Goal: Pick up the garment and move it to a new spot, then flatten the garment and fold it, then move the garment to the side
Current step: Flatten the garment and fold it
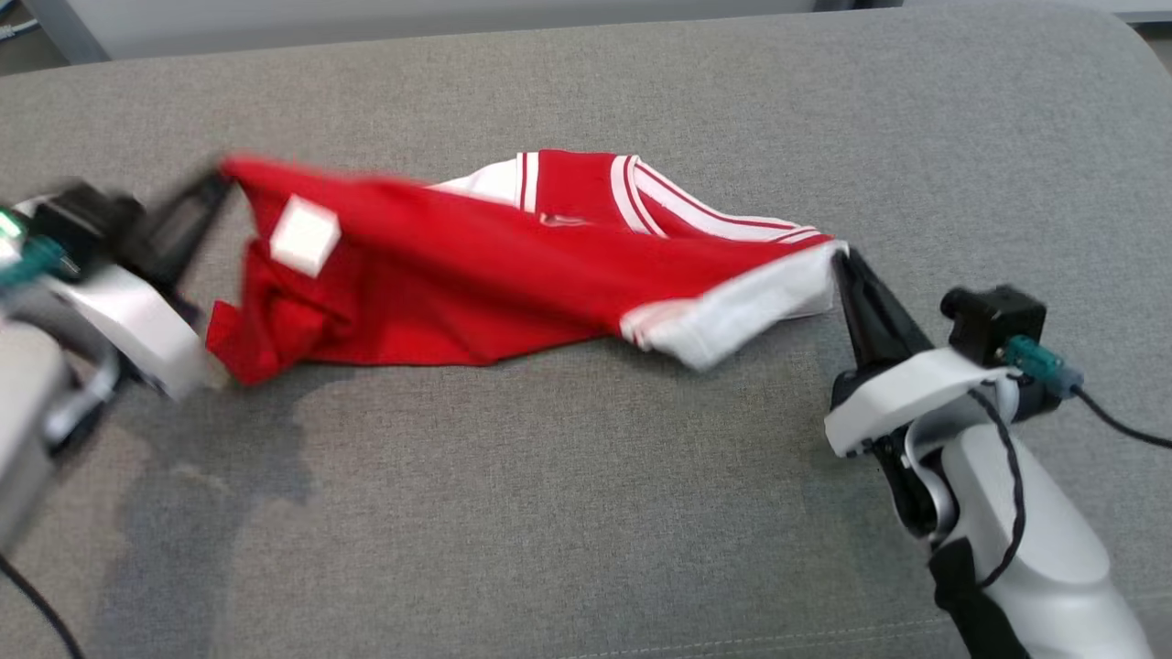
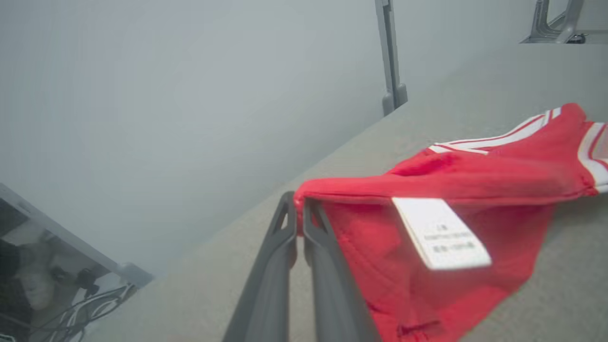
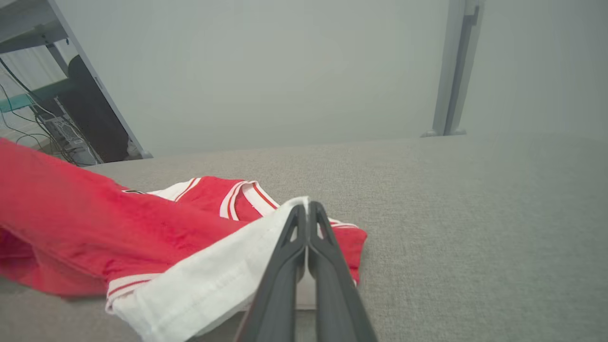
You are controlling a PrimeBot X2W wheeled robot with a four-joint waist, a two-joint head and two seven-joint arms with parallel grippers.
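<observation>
Red garment [image 1: 513, 275] with white trim is stretched across the middle of the grey cushion [image 1: 586, 503] — its lower edge sagging onto it. Left gripper [image 1: 215, 188], over the cushion's left side, has its fingers clamped on a red corner by the white tag [image 1: 305, 235]; right gripper [image 1: 841, 261], over the cushion's right side, pinches the white band.

Blurred left claw [image 1: 218, 179], illegible label [image 2: 439, 232] print
</observation>
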